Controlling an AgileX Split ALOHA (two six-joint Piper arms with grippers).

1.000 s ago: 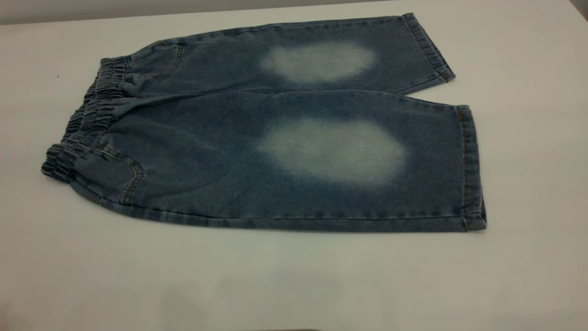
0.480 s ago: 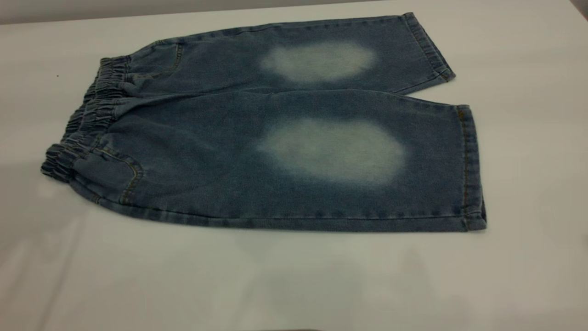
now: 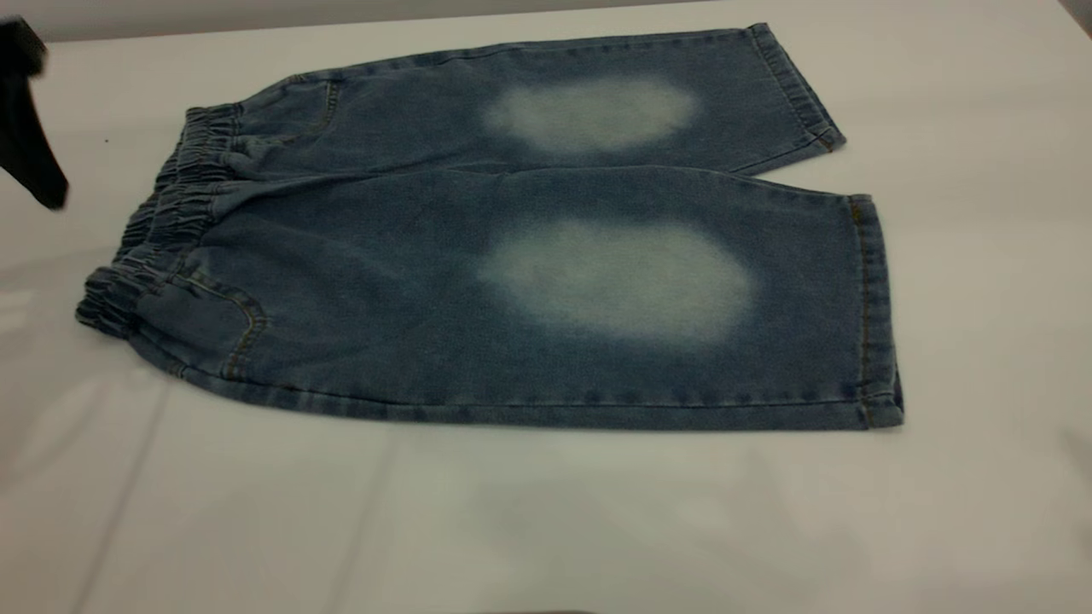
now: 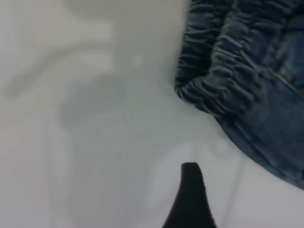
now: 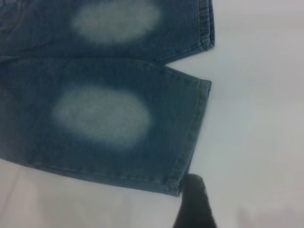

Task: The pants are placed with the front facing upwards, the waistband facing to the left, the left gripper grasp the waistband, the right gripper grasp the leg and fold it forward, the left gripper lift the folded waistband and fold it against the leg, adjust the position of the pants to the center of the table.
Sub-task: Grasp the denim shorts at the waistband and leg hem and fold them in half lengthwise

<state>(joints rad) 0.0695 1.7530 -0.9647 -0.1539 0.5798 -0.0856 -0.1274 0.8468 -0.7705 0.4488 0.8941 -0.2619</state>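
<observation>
across the white tabletop [image 3: 981, 256] the pants [image 3: 512, 256] lie flat, waistband [image 3: 162, 222] near the left gripper [image 3: 30, 128], whose finger spread cannot be told; a shallow pinch risks catching only ruffles.

Lighting: soft, diffuse, moderately bright. Table [image 3: 981, 281]: faint broad grey shadows and pale streaks near its front and left edges. Pants [image 3: 529, 247]: evenly lit, stitching legible in exterior view. Both wrist views: soft focus, dark fingertip [image 4: 191, 199] blurred. Left gripper [image 3: 26, 119]: motion-smeared.
</observation>
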